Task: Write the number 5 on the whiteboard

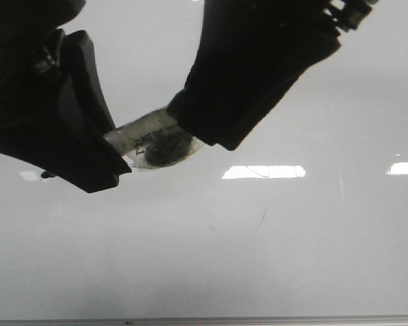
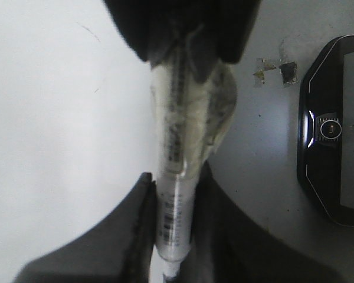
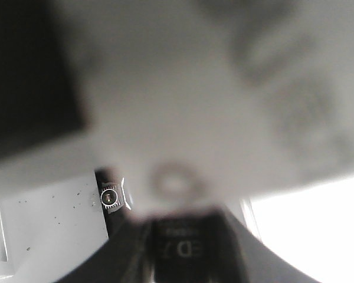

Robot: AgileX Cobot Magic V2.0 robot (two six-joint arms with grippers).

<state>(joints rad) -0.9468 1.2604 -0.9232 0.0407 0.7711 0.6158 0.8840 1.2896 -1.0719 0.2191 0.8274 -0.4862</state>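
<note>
The whiteboard (image 1: 190, 251) fills the front view, pale grey and glossy, with a thin metal edge strip (image 1: 204, 320) along the bottom. No number 5 shows on it, only faint scuff marks (image 1: 262, 217). A white-barrelled marker (image 1: 141, 134) with a dark, tape-wrapped end (image 1: 168, 148) is held in the air between both grippers. My left gripper (image 1: 112, 153) is shut on the barrel, seen closely in the left wrist view (image 2: 176, 200). My right gripper (image 1: 211, 125) is shut on the dark end, which is blurred in the right wrist view (image 3: 186, 247).
Bright light reflections (image 1: 263, 172) lie on the board. In the left wrist view a black device with a round lens (image 2: 330, 130) and torn tape bits (image 2: 274, 68) sit on the grey surface beside the white board (image 2: 59, 147).
</note>
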